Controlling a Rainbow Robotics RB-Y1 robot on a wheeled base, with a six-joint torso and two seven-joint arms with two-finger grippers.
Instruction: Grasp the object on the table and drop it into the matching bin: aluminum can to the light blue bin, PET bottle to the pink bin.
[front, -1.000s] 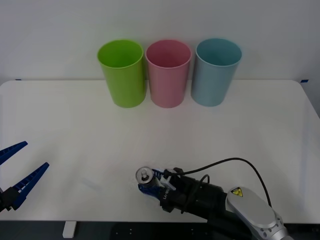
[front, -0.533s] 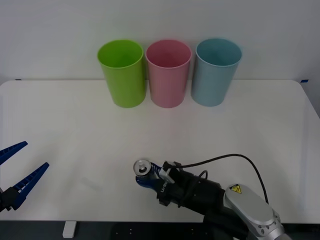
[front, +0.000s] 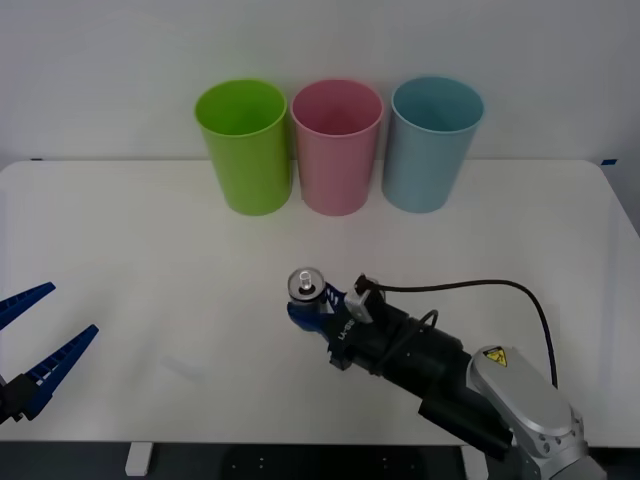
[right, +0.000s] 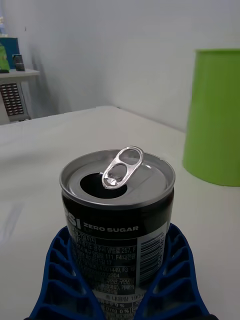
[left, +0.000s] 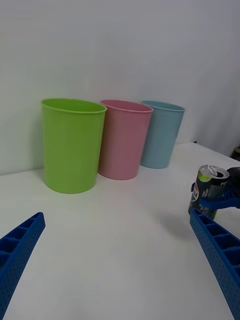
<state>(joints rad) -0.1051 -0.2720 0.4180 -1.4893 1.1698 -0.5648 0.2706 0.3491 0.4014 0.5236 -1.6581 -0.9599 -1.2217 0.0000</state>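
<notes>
Right gripper (front: 318, 310): clamped round the aluminum can (front: 305, 285), upright above the table (front: 150, 250), likely so it carries level toward the light blue bin (front: 430, 150)
Left gripper (front: 40, 350): parked at the table's left edge, fingers spread, holding nothing

The right hand (front: 312, 308) has carried the aluminum can (front: 305, 286) up, toward the bins.
</notes>
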